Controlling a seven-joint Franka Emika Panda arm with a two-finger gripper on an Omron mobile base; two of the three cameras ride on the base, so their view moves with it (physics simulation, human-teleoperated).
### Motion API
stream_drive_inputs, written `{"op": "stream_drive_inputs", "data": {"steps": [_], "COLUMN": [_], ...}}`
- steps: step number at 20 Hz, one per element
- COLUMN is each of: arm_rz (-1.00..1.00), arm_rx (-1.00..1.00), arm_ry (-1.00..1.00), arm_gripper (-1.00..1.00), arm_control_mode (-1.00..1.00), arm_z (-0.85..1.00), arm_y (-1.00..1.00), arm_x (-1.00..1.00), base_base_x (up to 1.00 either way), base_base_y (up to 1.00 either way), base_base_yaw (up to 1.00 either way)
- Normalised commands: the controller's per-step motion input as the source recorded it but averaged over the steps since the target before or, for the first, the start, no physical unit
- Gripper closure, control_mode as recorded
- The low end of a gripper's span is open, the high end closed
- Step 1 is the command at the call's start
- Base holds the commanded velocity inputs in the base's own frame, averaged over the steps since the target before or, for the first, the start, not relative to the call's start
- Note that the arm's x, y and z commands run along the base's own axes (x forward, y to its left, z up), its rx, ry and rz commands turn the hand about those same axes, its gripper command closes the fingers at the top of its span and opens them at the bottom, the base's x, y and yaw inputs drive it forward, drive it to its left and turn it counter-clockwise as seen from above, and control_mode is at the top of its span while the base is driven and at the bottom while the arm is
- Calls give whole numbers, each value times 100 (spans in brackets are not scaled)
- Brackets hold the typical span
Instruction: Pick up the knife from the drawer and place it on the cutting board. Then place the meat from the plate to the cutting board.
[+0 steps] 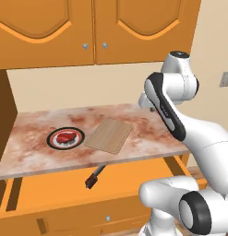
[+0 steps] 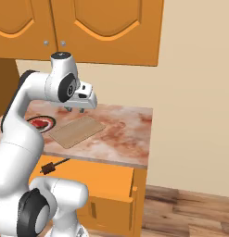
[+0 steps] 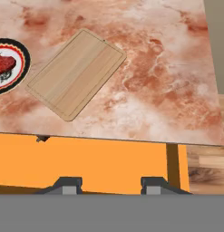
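The knife (image 1: 93,177) lies in the open drawer (image 1: 55,186) below the counter, its dark handle out front and its blade running back under the counter edge. On the counter, the tan cutting board (image 1: 109,135) is bare. To its left the plate (image 1: 50,138) holds the red meat (image 1: 65,136). My gripper (image 2: 75,109) hovers high up in front of the board, near the counter's front edge, open, with nothing between its fingers. In the hand view the gripper (image 3: 111,186) looks down on the cutting board (image 3: 77,72), the plate (image 3: 23,61) with the meat (image 3: 3,64), and the drawer (image 3: 95,161).
The marbled counter (image 1: 147,133) ends at its right edge beside a beige wall. Arched-panel cabinet doors (image 1: 92,27) hang above it. A dark wood side panel (image 1: 4,101) closes off the left. Wooden floor (image 2: 181,203) lies to the right of the cabinet.
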Motion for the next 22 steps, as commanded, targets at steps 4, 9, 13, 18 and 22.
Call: {"op": "stream_drive_inputs", "data": {"steps": [4,9,13,18,22], "arm_rz": [0,0,0,0,0], "arm_rx": [0,0,0,0,0], "arm_ry": [0,0,0,0,0], "arm_gripper": [-100,-100,-100,-100,-100], "arm_control_mode": [100,100,100,100,100], "arm_z": [0,0,0,0,0], "arm_y": [0,0,0,0,0], "arm_x": [-2,0,0,0,0], "base_base_x": [-38,-69,-37,-23,-12], "base_base_y": [1,20,41,43,40], "base_base_yaw": [0,-1,-2,-1,0]}}
